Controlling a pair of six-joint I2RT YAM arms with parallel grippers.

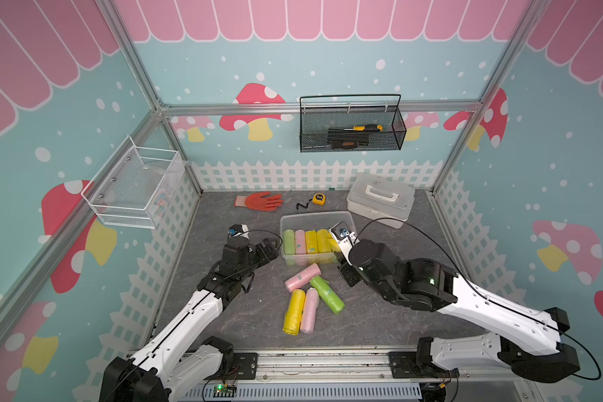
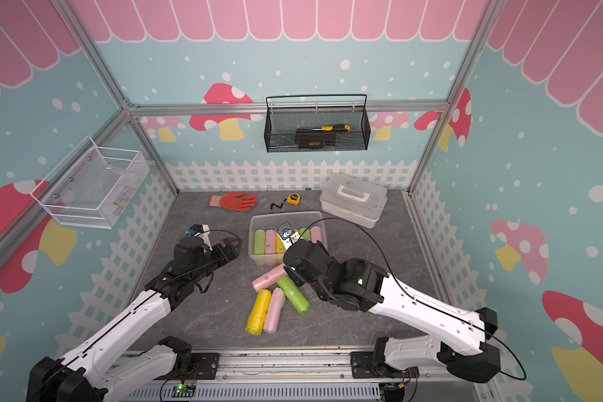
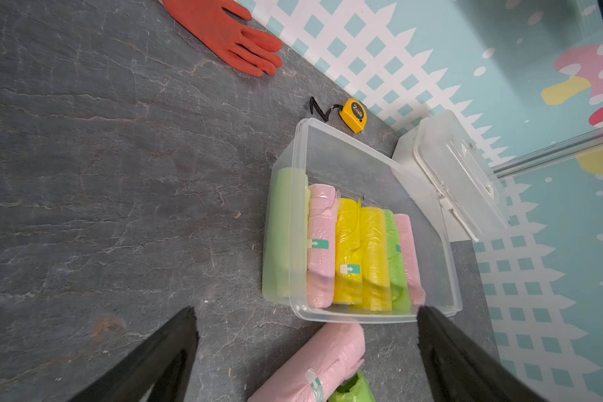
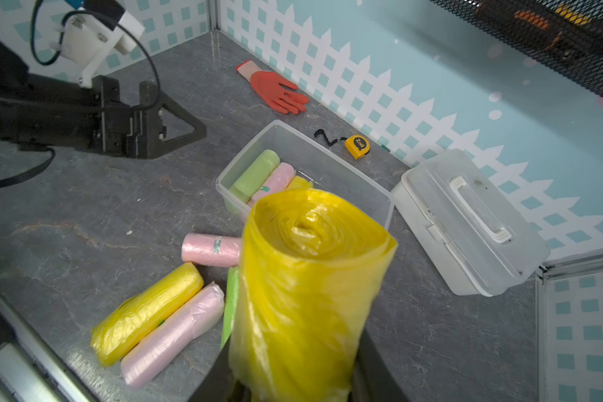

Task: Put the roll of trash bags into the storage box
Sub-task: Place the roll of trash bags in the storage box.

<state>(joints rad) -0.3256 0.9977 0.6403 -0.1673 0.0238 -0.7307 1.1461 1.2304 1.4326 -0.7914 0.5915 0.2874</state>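
The storage box is a clear tub at mid-table, with several green, pink and yellow rolls lying side by side inside. My right gripper is shut on a yellow roll of trash bags, held upright above the table in front of the box. In both top views the right wrist covers that roll. My left gripper stands open and empty just left of the box. Several loose rolls lie in front of the box.
A white case with a handle stands right of the box. An orange glove and a yellow tape measure lie near the back wall. A black mesh basket and a white wire basket hang on the walls.
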